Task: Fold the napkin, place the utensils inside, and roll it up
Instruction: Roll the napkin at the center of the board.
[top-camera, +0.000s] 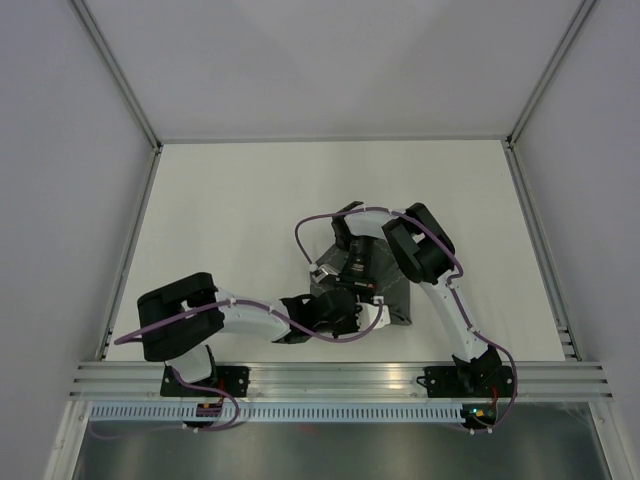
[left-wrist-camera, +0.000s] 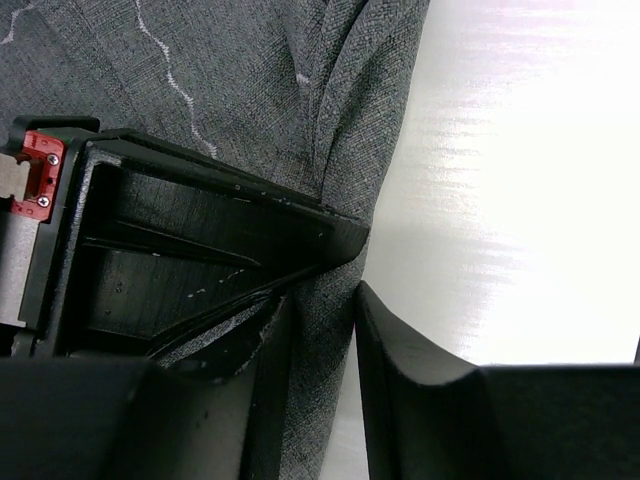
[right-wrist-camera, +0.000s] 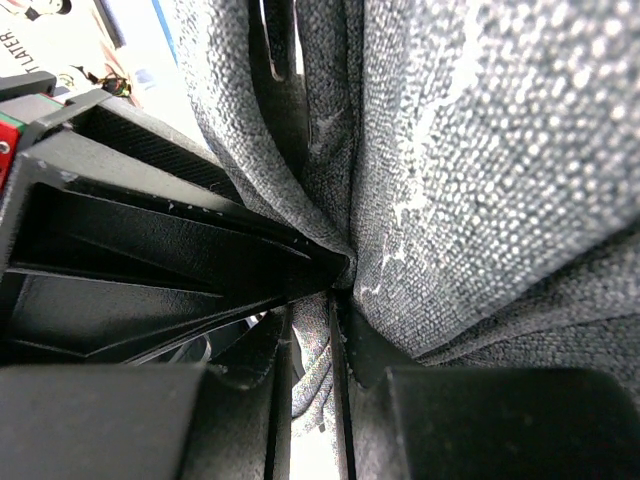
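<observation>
The white table (top-camera: 230, 220) fills the top view, with an aluminium rail (top-camera: 340, 378) along its near edge. The left arm (top-camera: 240, 315) rises from the left part of the rail and reaches rightward just beyond it. The right arm (top-camera: 440, 280) rises from the right part and bends back toward the rail's middle.

The napkin (top-camera: 398, 305) lies on the table just beyond the rail, a little right of its middle. From above it is a bunched dark grey patch, mostly covered by both wrists. Only its rail-side right corner shows clearly, so its long axis is hard to make out there.

In the left wrist view the napkin (left-wrist-camera: 250, 90) hangs in a doubled fold that runs from the top of the picture down between the jaws, with bare table (left-wrist-camera: 520, 200) to its right. The left gripper (top-camera: 335, 312) sits at the napkin's side nearest the rail. Its jaws stand narrow around that fold (left-wrist-camera: 322, 300). A thin bright sliver shows between the cloth and one finger (left-wrist-camera: 400, 390) lower down, so I cannot tell whether the fold is pinched.

The right gripper (top-camera: 350, 272) sits over the napkin's side nearest the rail too. Its jaws (right-wrist-camera: 312, 300) are pressed nearly together on several layers of cloth (right-wrist-camera: 500, 180), which bulge out above the fingers (right-wrist-camera: 270, 400); it holds the napkin.

A thin pale hem stitch (left-wrist-camera: 170, 80) wanders across the fabric in the left wrist view.
</observation>
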